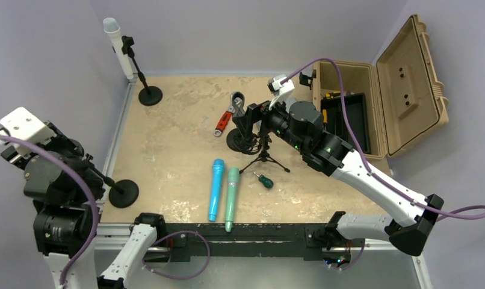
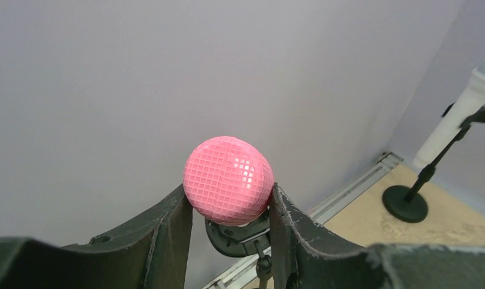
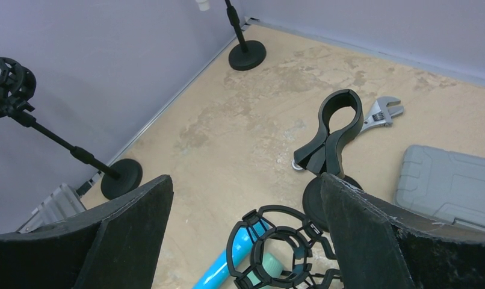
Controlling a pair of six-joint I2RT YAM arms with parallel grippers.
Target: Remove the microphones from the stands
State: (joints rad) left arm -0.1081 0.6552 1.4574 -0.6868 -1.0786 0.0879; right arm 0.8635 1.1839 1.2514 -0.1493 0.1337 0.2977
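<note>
A pink microphone [image 2: 228, 179] has been drawn out of the black shock mount [image 2: 243, 232] of a stand whose round base [image 1: 123, 194] is at the table's left edge. My left gripper [image 2: 228, 191] is shut on the pink head, a finger touching each side. The mount [image 3: 8, 84] also shows in the right wrist view. My right gripper [image 3: 246, 180] is open, hovering above an empty shock mount [image 3: 276, 253] on a small tripod [image 1: 264, 150]. A white microphone [image 1: 117, 45] stands in another stand [image 1: 150, 95] at the back left.
A blue microphone [image 1: 216, 189] and a green one [image 1: 231, 197] lie near the front. A clip stand [image 3: 333, 129], a wrench [image 1: 228, 117] and a small screwdriver [image 1: 264, 180] lie mid-table. An open tan tool case [image 1: 372, 102] stands at the right.
</note>
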